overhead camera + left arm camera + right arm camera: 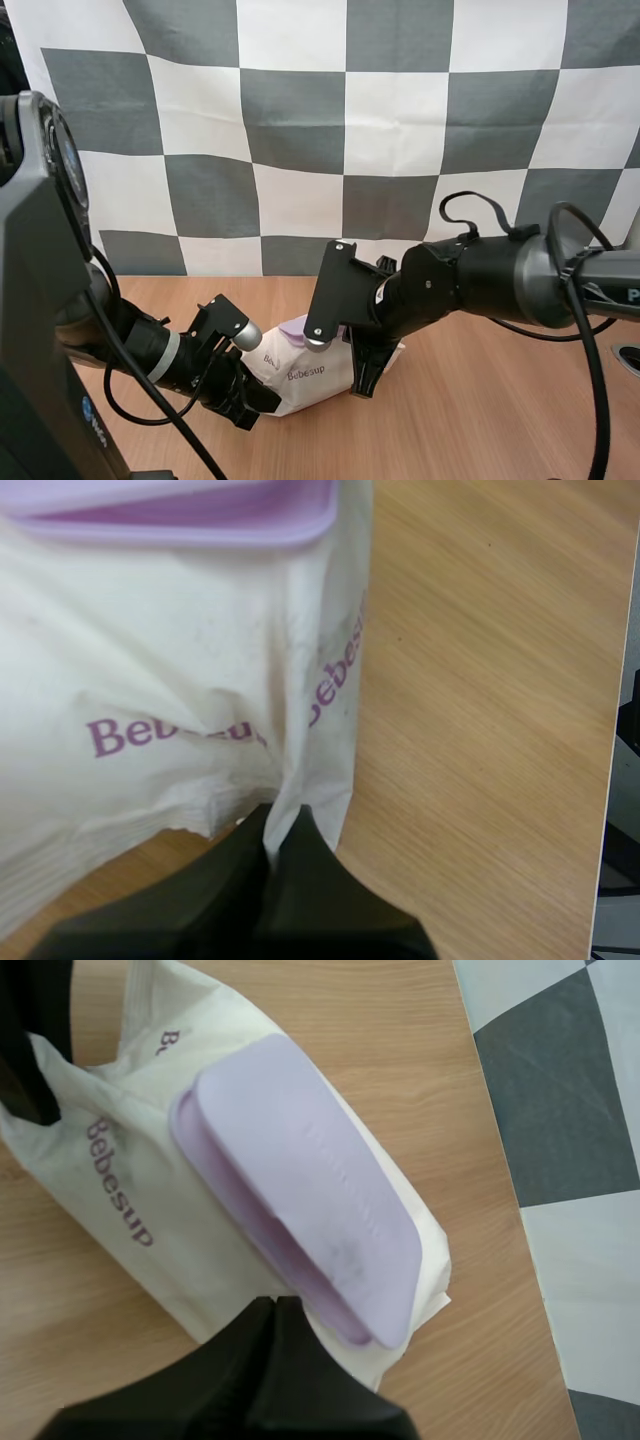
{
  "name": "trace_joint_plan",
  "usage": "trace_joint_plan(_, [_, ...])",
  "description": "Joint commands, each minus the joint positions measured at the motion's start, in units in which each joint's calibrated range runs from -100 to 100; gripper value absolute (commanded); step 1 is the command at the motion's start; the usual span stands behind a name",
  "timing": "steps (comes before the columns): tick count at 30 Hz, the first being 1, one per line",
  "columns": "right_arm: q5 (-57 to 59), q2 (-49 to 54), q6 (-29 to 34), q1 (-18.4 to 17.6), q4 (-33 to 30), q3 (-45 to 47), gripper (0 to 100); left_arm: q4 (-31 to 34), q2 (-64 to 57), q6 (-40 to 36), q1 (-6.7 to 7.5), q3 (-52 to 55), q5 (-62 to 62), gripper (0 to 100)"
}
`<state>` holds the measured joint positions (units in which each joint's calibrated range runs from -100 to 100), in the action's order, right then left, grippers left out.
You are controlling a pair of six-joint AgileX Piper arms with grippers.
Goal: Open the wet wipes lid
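Lilac plastic lid (300, 1180) sits on the upper face of the wet wipes pack (300, 390). The pack lies on the wooden table (480, 400) between the two arms. The flap stands ajar, raised off its frame along its long edge.

Right gripper (275, 1305): fingers closed together into one wedge, nothing between them. The tips are in the air near that long edge of the lid, still moving. Judged a prying posture, to get beneath the flap and lever it up.

Left gripper (280, 825): fingers narrow, pinching a fold of the pack's white film on the side opposite the right gripper. This probably anchors the soft pack so it neither slides nor lifts with the flap.

Lid not yet fully open.
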<state>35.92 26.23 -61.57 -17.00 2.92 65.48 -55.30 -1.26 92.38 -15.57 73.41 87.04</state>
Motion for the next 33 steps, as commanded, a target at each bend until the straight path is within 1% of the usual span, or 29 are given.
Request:
trace_joint_plan(1, [-1.8,-0.9,0.0,-0.1,0.0,0.0,0,0.0,-0.1,1.0,0.03,0.0,0.1,0])
trace_joint_plan(6, [-3.9,-1.1,0.0,-0.1,-0.1,-0.5,0,0.0,-0.1,1.0,0.03,0.0,0.1,0])
trace_joint_plan(14, [-6.8,-1.1,0.0,-0.1,-0.1,-3.6,0,0.0,-0.1,1.0,0.03,0.0,0.1,0])
trace_joint_plan(17, [-11.0,-1.7,0.0,-0.1,-0.1,-3.6,0,0.0,-0.1,1.0,0.03,0.0,0.1,0])
trace_joint_plan(25, [-19.5,-6.9,-0.1,-0.1,-0.2,-4.0,0,0.0,-0.1,1.0,0.03,0.0,0.1,0])
trace_joint_plan(33, [-20.7,-12.0,-0.1,-0.1,-0.2,-10.3,0,0.0,-0.1,1.0,0.03,0.0,0.1,0])
